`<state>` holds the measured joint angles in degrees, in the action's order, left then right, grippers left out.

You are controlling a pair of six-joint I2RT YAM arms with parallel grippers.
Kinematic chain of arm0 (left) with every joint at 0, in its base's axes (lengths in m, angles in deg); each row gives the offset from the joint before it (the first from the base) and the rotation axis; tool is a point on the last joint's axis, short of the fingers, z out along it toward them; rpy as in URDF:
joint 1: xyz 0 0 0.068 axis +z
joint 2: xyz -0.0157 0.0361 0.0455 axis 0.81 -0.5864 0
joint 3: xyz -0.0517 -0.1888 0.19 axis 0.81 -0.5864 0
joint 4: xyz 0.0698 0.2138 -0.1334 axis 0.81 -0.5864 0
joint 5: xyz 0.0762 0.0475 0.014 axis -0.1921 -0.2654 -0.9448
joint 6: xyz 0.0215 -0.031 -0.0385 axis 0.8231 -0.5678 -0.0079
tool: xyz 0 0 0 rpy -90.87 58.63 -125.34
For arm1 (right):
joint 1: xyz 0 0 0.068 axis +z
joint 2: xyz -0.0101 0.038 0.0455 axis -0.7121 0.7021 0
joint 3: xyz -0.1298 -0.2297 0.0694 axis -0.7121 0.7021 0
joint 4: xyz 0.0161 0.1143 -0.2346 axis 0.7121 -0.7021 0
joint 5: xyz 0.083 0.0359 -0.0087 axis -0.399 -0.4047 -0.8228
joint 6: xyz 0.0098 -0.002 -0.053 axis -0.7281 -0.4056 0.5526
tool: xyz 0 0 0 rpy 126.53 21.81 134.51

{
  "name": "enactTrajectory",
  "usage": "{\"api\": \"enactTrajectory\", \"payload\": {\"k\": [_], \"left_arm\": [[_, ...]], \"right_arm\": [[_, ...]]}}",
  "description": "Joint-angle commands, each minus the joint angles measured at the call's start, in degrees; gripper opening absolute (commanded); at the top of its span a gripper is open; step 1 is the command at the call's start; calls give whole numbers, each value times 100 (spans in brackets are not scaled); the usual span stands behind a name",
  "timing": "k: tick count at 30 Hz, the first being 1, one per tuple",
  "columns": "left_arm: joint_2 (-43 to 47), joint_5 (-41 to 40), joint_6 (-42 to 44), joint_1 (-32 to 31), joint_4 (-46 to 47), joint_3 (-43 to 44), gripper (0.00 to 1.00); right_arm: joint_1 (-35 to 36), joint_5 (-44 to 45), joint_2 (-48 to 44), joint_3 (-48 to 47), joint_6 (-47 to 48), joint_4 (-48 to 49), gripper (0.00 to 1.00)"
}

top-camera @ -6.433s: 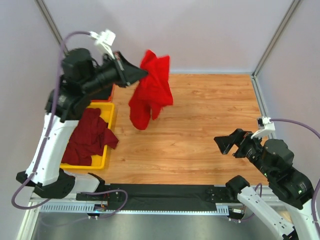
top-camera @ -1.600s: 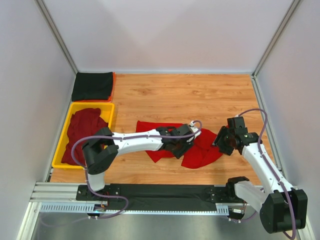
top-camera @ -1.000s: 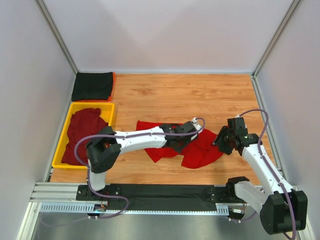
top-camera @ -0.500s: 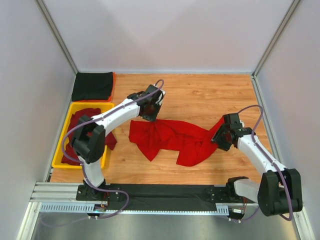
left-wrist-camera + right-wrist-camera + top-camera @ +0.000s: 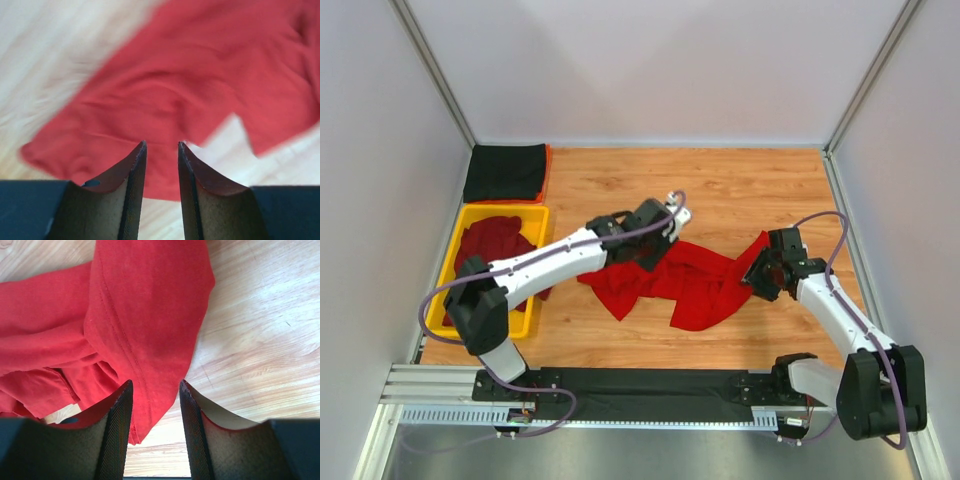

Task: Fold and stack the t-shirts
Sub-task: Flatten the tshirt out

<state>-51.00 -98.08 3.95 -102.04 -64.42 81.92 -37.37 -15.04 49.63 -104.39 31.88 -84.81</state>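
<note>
I work in a robotics lab test cell, not a home or a shop. Plain pale panel walls (image 5: 670,70) close me in on three sides, joined by bare aluminium posts (image 5: 435,70) that run up from the far corners. My left arm (image 5: 550,262) and right arm (image 5: 840,315) are bolted to an aluminium rail (image 5: 620,412) along the near edge of a wood-grain tabletop (image 5: 720,180). Purple cables (image 5: 825,225) loop off both arms. A yellow plastic tray (image 5: 520,208) sits at the surface's left edge. The red t-shirt (image 5: 695,285) lies on a fenced bench, between machine arms.
</note>
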Motion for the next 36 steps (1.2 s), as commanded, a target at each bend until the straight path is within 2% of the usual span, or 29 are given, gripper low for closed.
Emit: {"api": "enactTrajectory", "payload": {"k": [1, 8, 14, 16, 18, 23, 28, 31, 36], "left_arm": [[300, 619, 627, -505, 859, -633, 39], [-596, 804, 821, -962, 974, -511, 36], [-834, 901, 970, -1130, 1220, -485, 36], [-774, 647, 857, -1130, 1106, -493, 35], [-581, 358, 717, -1112, 1289, -853, 35], [-44, -108, -75, -735, 1204, -1635, 35], [-316, -1058, -567, -620, 237, -1399, 33], [-290, -1181, -681, -524, 245, -1408, 34], [-623, -1436, -911, 56, -106, -1083, 36]], "right_arm": [[14, -33, -202, -98, 91, 96, 44], [14, 11, -342, -124, 153, 43, 45], [14, 11, -343, -124, 153, 78, 45], [5, -6, -325, -142, 170, 78, 45], [5, -32, -325, -168, 214, 52, 45], [14, -59, -351, -98, 232, 104, 45], [5, -173, -334, -10, 197, 201, 45], [14, -138, -395, 34, 215, 227, 45], [5, -164, -422, 52, 250, 210, 45]]}}
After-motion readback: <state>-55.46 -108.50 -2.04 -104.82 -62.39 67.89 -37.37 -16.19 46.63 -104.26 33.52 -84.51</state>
